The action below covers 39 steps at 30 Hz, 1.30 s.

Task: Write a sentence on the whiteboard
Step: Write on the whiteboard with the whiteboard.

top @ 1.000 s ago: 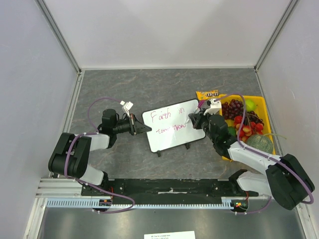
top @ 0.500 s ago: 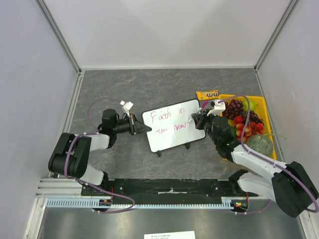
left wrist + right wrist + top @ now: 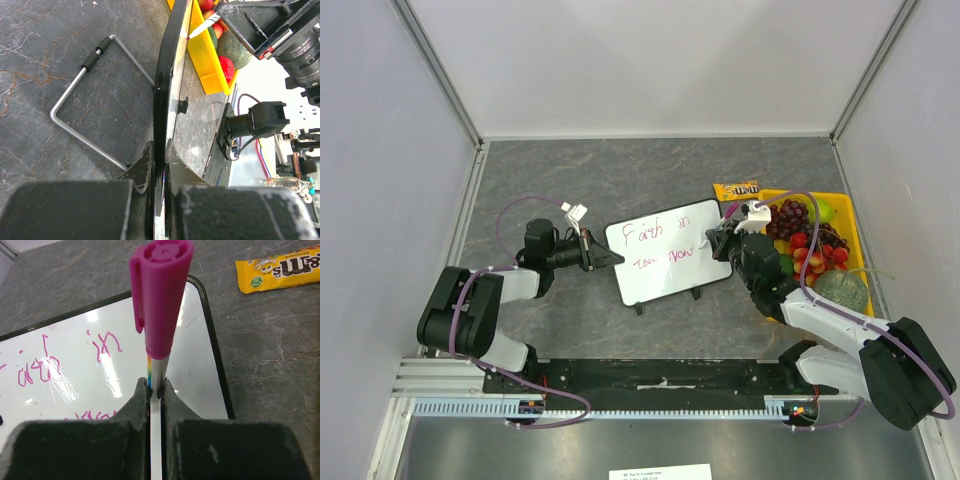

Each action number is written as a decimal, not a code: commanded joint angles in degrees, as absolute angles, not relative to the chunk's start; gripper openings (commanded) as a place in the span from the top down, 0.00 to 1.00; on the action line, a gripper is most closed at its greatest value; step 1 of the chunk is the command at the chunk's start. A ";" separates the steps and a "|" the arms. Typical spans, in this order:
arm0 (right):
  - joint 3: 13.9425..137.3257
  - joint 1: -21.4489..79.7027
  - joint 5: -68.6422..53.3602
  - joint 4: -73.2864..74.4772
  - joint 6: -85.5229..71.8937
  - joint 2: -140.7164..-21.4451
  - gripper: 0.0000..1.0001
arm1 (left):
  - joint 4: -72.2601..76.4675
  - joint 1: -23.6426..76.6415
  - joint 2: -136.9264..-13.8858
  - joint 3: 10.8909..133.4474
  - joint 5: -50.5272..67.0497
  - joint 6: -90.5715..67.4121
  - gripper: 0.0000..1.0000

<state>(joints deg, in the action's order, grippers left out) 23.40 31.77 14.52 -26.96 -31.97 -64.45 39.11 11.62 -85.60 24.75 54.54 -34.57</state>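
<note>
Two lines of the sentence [image 3: 645, 232] are now seen on the whiteboard [image 3: 655, 280]: "Faith in" on top and a second, hard-to-read line below. Over the last second the right tool [image 3: 718, 240] was shifted rightward along that second line, then held nearly still. The lettering was lengthened toward the board's right edge. The second line is judged about finished, so a third line or a lift-off is likely due.

The right tool is clamped on the pink marker [image 3: 159, 305], cap end up; the tip is hidden in the wrist view. The left tool [image 3: 159, 150] is closed on the whiteboard's left edge and has not been moved. A wire stand [image 3: 85, 100] is seen behind the board.

The whiteboard is placed mid-desk [image 3: 620, 180], between the two arms.

Little blank board is left to the right of the marker, while a blank strip is left along the bottom. Just past the right edge a candy packet [image 3: 737, 189] and a yellow fruit tray [image 3: 842, 200] are found, close to the right arm, so swing room there is tight. Open desk is left behind the board. The enclosure walls are well apart from both tools.
</note>
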 commanded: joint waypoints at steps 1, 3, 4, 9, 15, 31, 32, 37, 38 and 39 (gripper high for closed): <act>25.14 31.73 16.26 -30.23 -32.17 -63.11 1.00 | 35.95 11.34 -86.66 24.52 50.80 -30.06 0.98; 25.40 31.73 16.17 -30.23 -32.08 -63.11 1.00 | 35.86 11.25 -86.66 24.52 50.89 -30.14 0.98; 25.49 31.55 16.26 -30.41 -32.08 -63.11 1.00 | 35.86 11.25 -86.66 24.52 50.80 -30.15 0.98; 25.93 31.73 16.17 -30.50 -31.99 -63.46 1.00 | 35.95 11.25 -86.66 24.52 50.80 -30.06 0.98; 26.10 31.73 16.17 -30.76 -32.34 -64.51 1.00 | 35.86 11.25 -86.66 24.52 50.80 -30.06 0.98; 26.28 31.73 12.66 -29.45 -31.99 -66.45 1.00 | 35.86 11.25 -86.57 24.43 50.80 -30.15 0.98; 26.19 31.82 12.66 -29.01 -31.91 -66.45 1.00 | 35.86 11.25 -86.66 24.43 50.80 -30.06 0.98; 25.14 31.64 12.57 -27.51 -31.90 -66.53 1.00 | 35.86 11.25 -86.66 24.52 50.80 -30.15 0.98; 24.96 31.64 12.57 -27.34 -31.90 -66.62 1.00 | 35.77 11.25 -86.66 24.43 50.80 -30.06 0.98; 24.79 31.73 12.48 -27.25 -31.90 -66.62 1.00 | 35.86 11.34 -86.57 24.43 50.80 -29.97 0.98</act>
